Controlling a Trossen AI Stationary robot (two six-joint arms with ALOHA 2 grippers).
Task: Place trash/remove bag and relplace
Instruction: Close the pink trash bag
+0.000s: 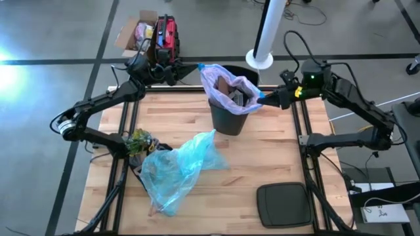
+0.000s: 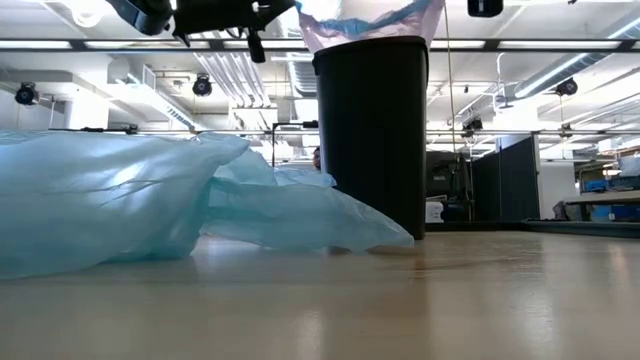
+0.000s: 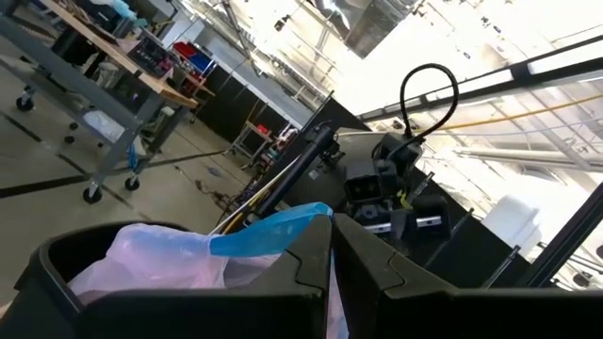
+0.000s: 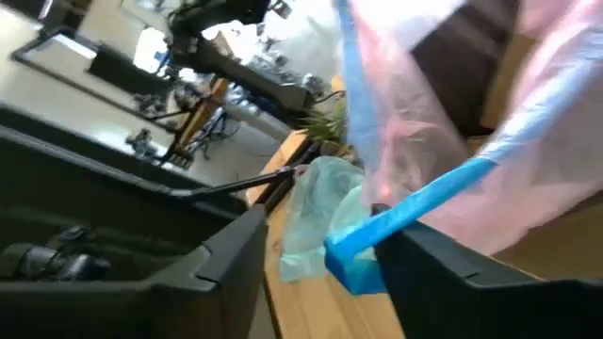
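The left tool pinches and the right tool is closing on the blue drawstring of the bag (image 1: 226, 84), which still lines the black bin (image 1: 231, 117) on the bench (image 1: 269, 160): left tool (image 1: 190, 68) at the far-left rim, right tool (image 1: 262, 97) at the right rim, both arms stretched inward

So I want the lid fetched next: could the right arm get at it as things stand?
Probably not yet: the right gripper is closing on the bag's drawstring at the bin; the lid itself lies unobstructed.
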